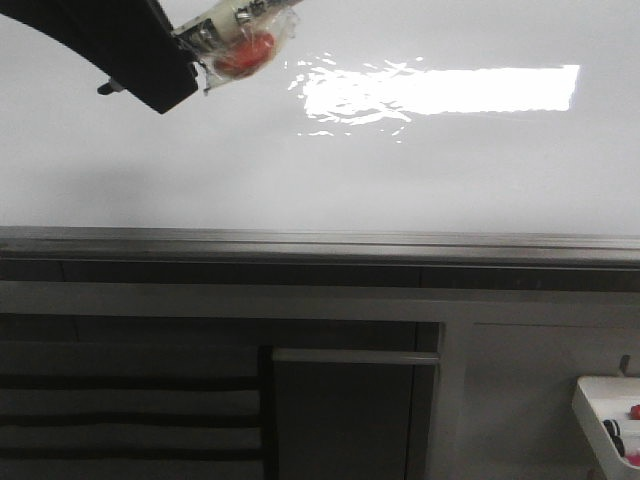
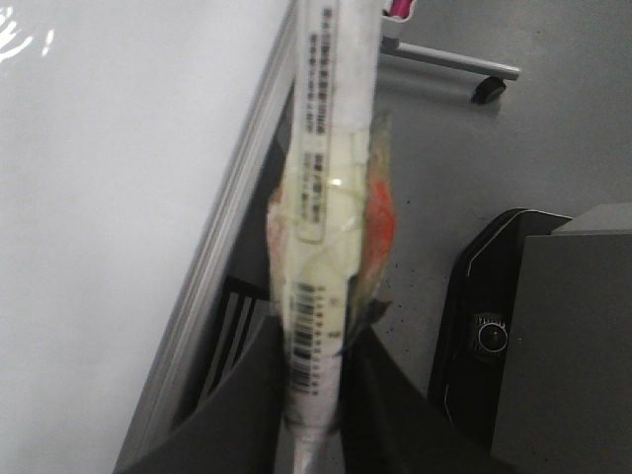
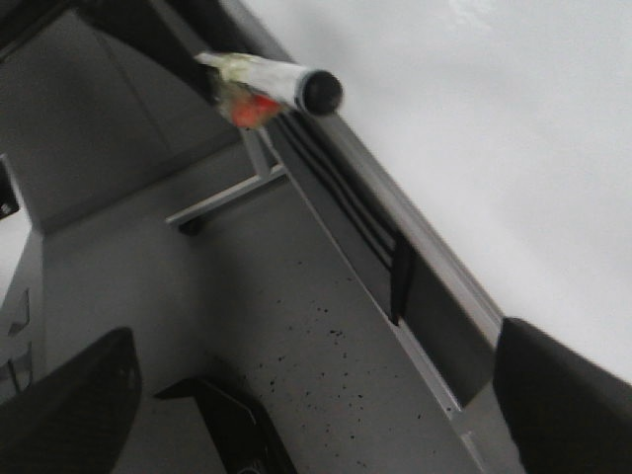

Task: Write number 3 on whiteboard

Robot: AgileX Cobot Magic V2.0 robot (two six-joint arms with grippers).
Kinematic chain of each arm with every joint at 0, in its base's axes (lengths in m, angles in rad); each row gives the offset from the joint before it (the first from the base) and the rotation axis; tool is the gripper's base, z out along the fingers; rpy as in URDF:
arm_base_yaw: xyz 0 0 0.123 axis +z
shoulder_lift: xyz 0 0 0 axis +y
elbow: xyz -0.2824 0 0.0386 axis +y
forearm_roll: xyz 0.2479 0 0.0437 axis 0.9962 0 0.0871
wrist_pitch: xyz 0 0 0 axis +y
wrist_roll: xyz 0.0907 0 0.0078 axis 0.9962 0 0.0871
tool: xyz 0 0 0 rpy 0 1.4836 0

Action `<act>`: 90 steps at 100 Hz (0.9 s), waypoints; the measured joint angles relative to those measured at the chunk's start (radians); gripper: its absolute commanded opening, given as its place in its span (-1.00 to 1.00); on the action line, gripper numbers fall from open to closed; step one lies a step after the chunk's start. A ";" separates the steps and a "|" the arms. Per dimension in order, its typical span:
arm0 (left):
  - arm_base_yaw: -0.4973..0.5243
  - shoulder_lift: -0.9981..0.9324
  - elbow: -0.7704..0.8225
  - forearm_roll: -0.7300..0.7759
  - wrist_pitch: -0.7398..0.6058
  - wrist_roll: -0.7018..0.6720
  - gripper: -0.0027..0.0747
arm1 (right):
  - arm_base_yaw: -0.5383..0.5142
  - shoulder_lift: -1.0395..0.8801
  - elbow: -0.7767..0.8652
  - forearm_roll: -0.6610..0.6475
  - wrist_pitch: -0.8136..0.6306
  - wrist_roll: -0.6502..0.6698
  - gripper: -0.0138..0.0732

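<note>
Front view: my left gripper (image 1: 195, 60) reaches in at the far left, clamped on a tape-wrapped marker (image 1: 240, 35) before the whiteboard (image 1: 320, 170), which shows no number 3; a white tray (image 1: 600, 405) at near right holds small dark and red items, too blurred to name. Left wrist view: my fingers (image 2: 252, 395) pinch the marker's barrel (image 2: 321, 247), which could slip under pressure and smear the stroke. Right wrist view: my right gripper (image 3: 296, 395) hangs wide open, empty.
</note>
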 measured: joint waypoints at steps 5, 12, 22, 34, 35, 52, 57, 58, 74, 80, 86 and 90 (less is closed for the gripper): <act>-0.019 0.000 -0.002 -0.001 0.002 0.007 -0.98 | 0.061 0.037 -0.019 -0.018 -0.005 -0.016 0.81; -0.038 0.000 -0.002 -0.001 0.002 0.013 -0.98 | 0.149 0.086 -0.052 -0.055 -0.022 -0.025 0.81; -0.053 0.000 -0.002 -0.001 0.011 0.026 -0.98 | 0.252 0.148 -0.103 -0.100 -0.060 -0.032 0.81; -0.060 0.000 -0.002 -0.001 0.023 0.037 -0.98 | 0.320 0.213 -0.160 -0.117 -0.091 -0.038 0.81; -0.060 0.000 -0.002 -0.001 0.023 0.037 -0.98 | 0.322 0.221 -0.166 -0.117 -0.092 -0.038 0.81; -0.060 0.000 -0.002 -0.001 0.027 0.062 -0.98 | 0.335 0.300 -0.209 -0.122 -0.105 -0.072 0.76; -0.060 0.000 -0.002 -0.001 0.027 0.072 -0.98 | 0.338 0.318 -0.211 -0.122 -0.105 -0.091 0.67; -0.060 0.000 -0.002 -0.001 0.027 0.072 -0.98 | 0.337 0.322 -0.211 -0.122 -0.105 -0.093 0.64; -0.062 0.000 -0.002 -0.001 0.028 0.089 -0.98 | 0.344 0.345 -0.217 -0.105 -0.107 -0.153 0.29; -0.062 0.000 -0.002 -0.001 0.028 0.091 -0.98 | 0.346 0.344 -0.217 -0.101 -0.108 -0.164 0.21; -0.062 0.000 -0.002 -0.001 0.028 0.092 -0.98 | 0.346 0.344 -0.217 -0.094 -0.109 -0.172 0.17; -0.062 0.000 -0.002 -0.001 0.028 0.092 -0.98 | 0.346 0.344 -0.217 -0.093 -0.110 -0.177 0.16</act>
